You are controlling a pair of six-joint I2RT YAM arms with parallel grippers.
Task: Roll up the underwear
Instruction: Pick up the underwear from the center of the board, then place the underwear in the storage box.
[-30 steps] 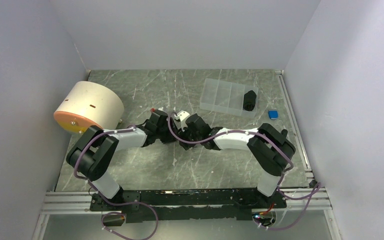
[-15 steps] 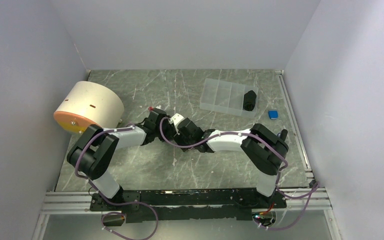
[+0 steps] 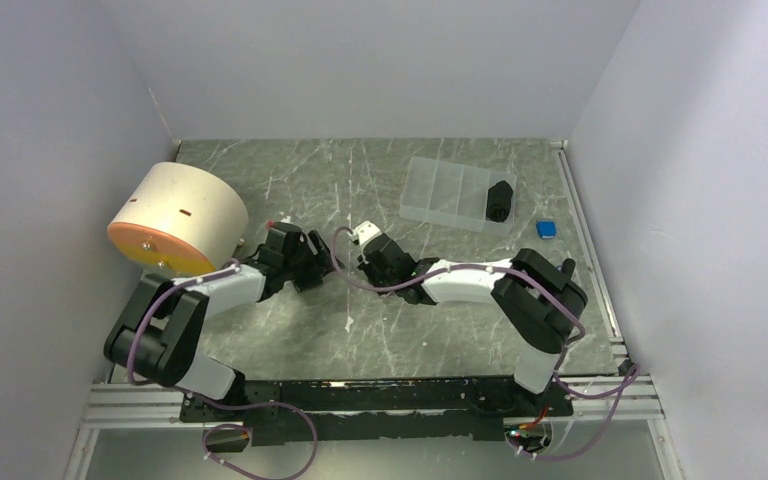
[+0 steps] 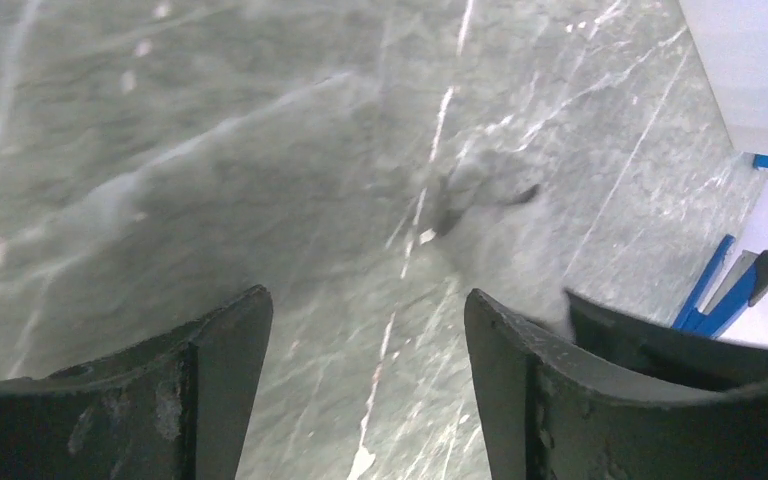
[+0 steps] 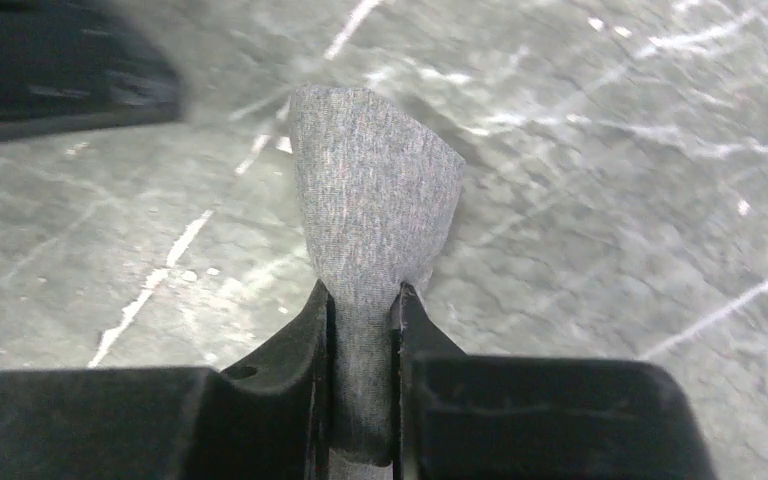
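Note:
The underwear [image 5: 375,200] is a small piece of grey knit fabric, bunched and standing up from the marble table. My right gripper [image 5: 362,292] is shut on its near end, with the cloth pinched between the two fingers. In the top view the right gripper [image 3: 368,252] sits mid-table, and the cloth is hard to pick out against the grey surface. My left gripper [image 3: 312,262] is just to its left, open and holding nothing. The left wrist view is blurred: the left gripper [image 4: 365,305] hangs above bare table, and the underwear [image 4: 485,195] shows ahead as a grey lump.
A cream cylinder with an orange end [image 3: 175,215] lies on its side at the left. At the back right stands a clear compartment box [image 3: 447,193] with a black rolled item [image 3: 500,200] in it. A small blue object [image 3: 546,229] lies beside it.
The left gripper has opened and drawn back to the left, away from the right one. The right gripper has closed on the grey cloth.

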